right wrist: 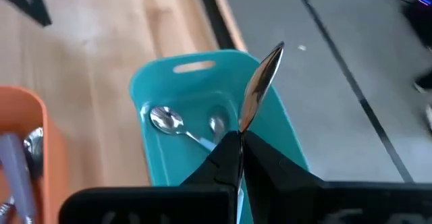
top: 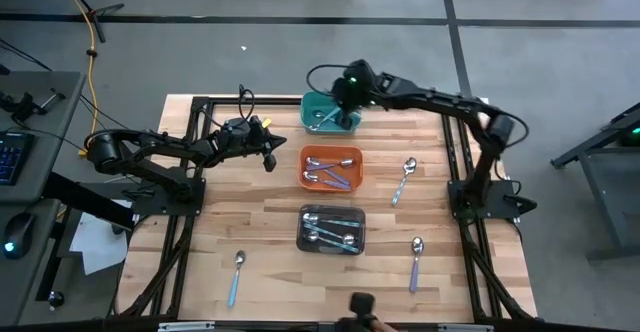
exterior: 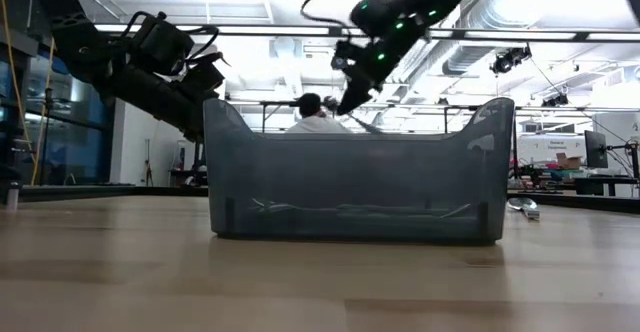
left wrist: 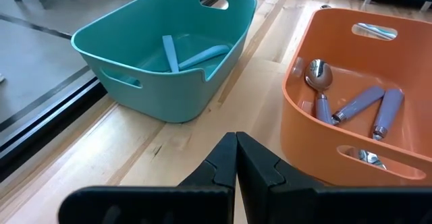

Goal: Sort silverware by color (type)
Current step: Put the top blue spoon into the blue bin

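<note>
My right gripper (right wrist: 237,145) hangs over the teal bin (top: 328,112), shut on a spoon whose shiny bowl (right wrist: 265,77) sticks out past the fingertips. Two more spoons (right wrist: 167,120) lie on that bin's floor. The orange bin (top: 332,168) holds lavender-handled spoons (left wrist: 358,104), and the black bin (top: 332,229) holds several spoons. Loose spoons lie flat on the table at the right (top: 403,180), near right (top: 416,262) and near left (top: 237,275). My left gripper (left wrist: 236,162) is shut and empty, left of the orange bin (left wrist: 317,126), above the table. My right gripper pinches the spoon between its two fingers just behind the bowl, at the neck (right wrist: 244,124). The bowl points away past the fingertips; the handle is hidden between the fingers. The spoon is lifted clear, above the teal bin (right wrist: 202,109).
The three bins stand in a row down the table's middle, teal farthest, black nearest. In the low view the black bin (exterior: 355,172) fills the foreground, and a person sits in the room behind it. A black frame borders the table on the left and right.
</note>
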`<action>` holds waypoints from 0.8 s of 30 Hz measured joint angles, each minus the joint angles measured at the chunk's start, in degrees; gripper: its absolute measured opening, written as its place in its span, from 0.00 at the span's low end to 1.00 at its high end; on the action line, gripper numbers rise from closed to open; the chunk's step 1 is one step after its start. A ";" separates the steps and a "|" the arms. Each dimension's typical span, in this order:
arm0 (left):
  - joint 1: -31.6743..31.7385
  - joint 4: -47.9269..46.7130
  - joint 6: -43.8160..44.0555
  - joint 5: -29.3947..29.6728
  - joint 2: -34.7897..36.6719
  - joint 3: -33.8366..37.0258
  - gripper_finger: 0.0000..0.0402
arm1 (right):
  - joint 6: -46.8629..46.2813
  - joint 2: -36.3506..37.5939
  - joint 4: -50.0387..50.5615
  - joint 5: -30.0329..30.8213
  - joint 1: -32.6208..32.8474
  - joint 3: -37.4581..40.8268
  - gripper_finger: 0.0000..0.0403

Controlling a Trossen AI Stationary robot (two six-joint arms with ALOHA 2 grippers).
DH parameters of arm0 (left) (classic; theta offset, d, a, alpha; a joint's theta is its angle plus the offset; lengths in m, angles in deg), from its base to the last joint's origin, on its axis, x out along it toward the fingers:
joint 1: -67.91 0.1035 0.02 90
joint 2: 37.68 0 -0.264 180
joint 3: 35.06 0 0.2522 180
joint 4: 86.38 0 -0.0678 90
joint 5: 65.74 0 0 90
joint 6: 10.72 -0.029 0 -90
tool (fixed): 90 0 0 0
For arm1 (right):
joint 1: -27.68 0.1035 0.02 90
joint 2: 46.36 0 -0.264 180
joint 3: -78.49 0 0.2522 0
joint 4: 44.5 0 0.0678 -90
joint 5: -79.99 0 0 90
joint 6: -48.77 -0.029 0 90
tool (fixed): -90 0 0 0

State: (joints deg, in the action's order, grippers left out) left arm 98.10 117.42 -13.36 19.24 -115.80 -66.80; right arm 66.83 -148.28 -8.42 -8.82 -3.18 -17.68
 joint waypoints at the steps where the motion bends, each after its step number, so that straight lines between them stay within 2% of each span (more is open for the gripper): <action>1: -0.01 0.00 -0.02 0.00 0.00 0.00 0.00 | 1.88 -2.00 0.97 -1.33 -0.18 -2.16 0.00; 8: 0.00 0.00 -0.02 0.09 0.00 0.00 0.00 | 10.39 -16.52 8.77 -4.43 -0.96 -15.57 0.00; 14: 0.00 -0.02 -0.07 0.09 0.00 0.00 0.00 | 10.93 -25.93 14.62 -7.79 -2.59 -23.82 0.00; 20: 0.00 -0.15 -0.17 0.09 0.00 0.00 0.00 | 10.93 -30.47 16.04 -8.20 -3.66 -26.54 0.00; 24: -0.01 -0.17 -0.17 0.09 0.00 0.00 0.00 | 10.93 -30.62 15.84 -8.33 -3.90 -26.50 0.00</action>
State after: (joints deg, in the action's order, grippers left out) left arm 98.10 117.24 -13.53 19.33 -115.80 -66.80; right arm 77.76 -178.90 7.42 -17.15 -7.08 -44.18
